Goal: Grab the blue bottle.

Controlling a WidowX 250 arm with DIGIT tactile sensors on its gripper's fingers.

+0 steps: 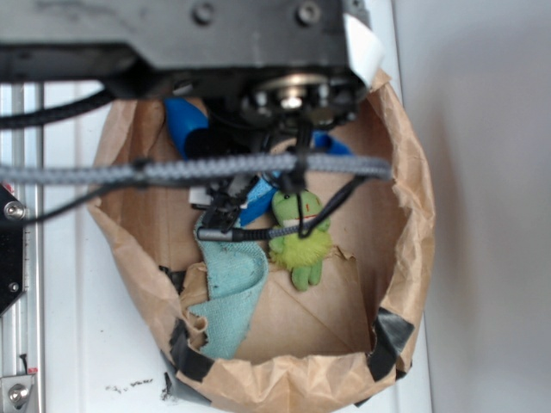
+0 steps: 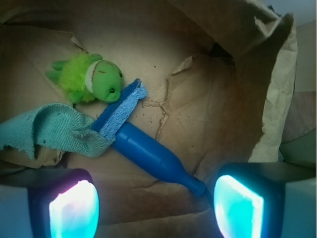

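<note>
So the blue bottle point(image 2: 151, 156) is lying flat on the floor of the brown paper bag point(image 2: 233, 84), running diagonally in the wrist view, neck pointing down-right toward the right finger. The gripper point(image 2: 156, 201) hangs above it with the fingers spread wide and nothing in them. The bottle's fat end is tucked under the blue sponge point(image 2: 121, 111) and the teal cloth point(image 2: 47, 129), with the green frog toy point(image 2: 96, 77) just beyond. Looks like tight quarters: crumpled bag walls all round, uneven paper underneath
</note>
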